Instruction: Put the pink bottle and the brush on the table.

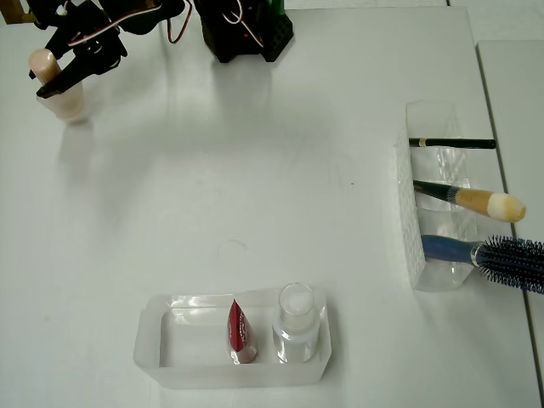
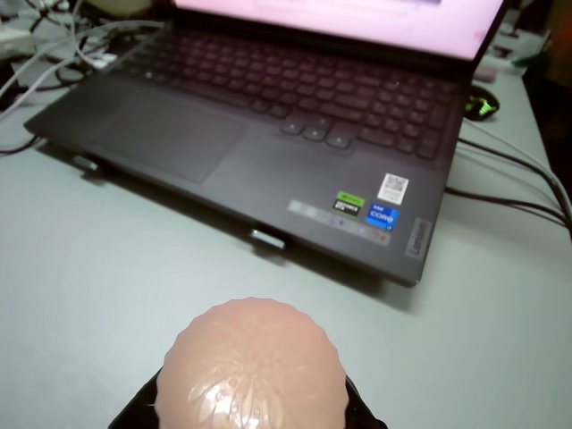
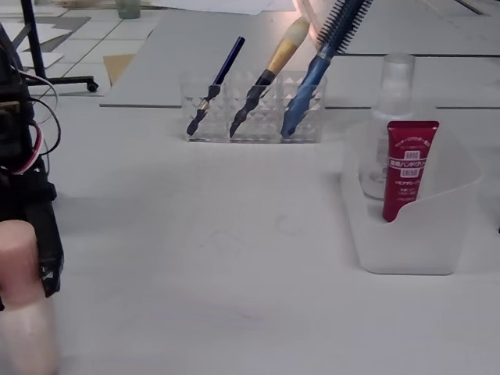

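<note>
- The pincer (image 1: 56, 75) is clamped on the pink bottle's (image 1: 61, 92) cap, the bottle upright at the table's (image 1: 255, 187) far-left corner in the overhead view (base seemingly just above the surface).
- The brush (image 1: 476, 201) leans in the clear holder (image 1: 416, 212), between pencil (image 1: 450, 143) and hairbrush (image 1: 497, 255).

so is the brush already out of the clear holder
No, in the overhead view the brush sits in the middle slot of the clear holder, between the black pencil and the blue hairbrush.
</note>
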Controlling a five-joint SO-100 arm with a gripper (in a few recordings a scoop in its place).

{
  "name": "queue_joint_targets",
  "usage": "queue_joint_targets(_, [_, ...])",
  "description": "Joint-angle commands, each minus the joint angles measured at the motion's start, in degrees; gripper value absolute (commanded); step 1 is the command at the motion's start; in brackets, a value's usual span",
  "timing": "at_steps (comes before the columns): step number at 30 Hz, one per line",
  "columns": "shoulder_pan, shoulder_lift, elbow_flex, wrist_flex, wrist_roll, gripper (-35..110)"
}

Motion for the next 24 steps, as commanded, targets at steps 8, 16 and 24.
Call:
queue_joint_targets(8, [0.9, -3.1, 1.5, -5.2, 0.5, 0])
queue_joint_targets(16, [0.9, -6.5, 1.6, -7.6, 1.8, 0])
queue_joint_targets(24, [0.9, -8.3, 3.0, -10.1, 1.6, 0])
